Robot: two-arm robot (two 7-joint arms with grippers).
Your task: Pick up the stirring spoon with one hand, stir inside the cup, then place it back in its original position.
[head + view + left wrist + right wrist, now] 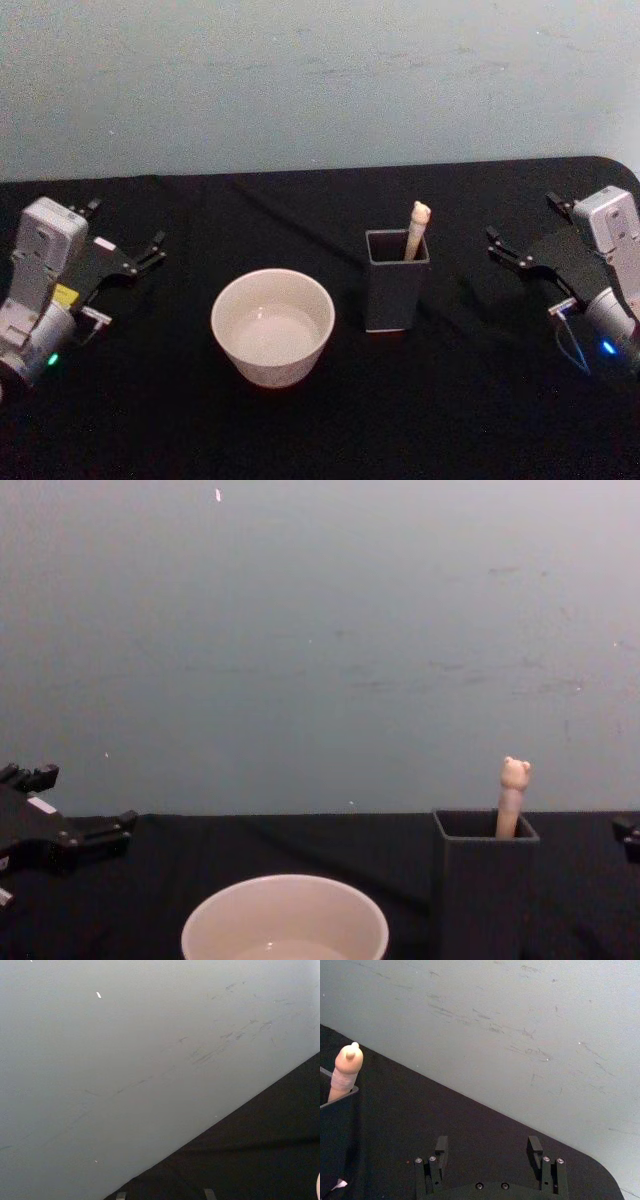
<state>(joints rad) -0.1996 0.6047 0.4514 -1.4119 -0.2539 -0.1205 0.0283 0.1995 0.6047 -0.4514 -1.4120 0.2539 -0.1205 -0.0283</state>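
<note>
You're at the pick-up step, and nothing is lifted yet. Your left gripper (165, 1193) sits at the far left, jaws apart and empty. The cup (272, 325) stands left of centre. Just to its right, the holder (397, 285) carries the stirring spoon (417, 228), its bear head poking above the rim. Your right gripper (488, 1146), jaws apart, is nearest — bring it over the handle, then close.

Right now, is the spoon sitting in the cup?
No, the spoon stands in the dark square holder beside the cup, its bear-head handle sticking out above the rim.
</note>
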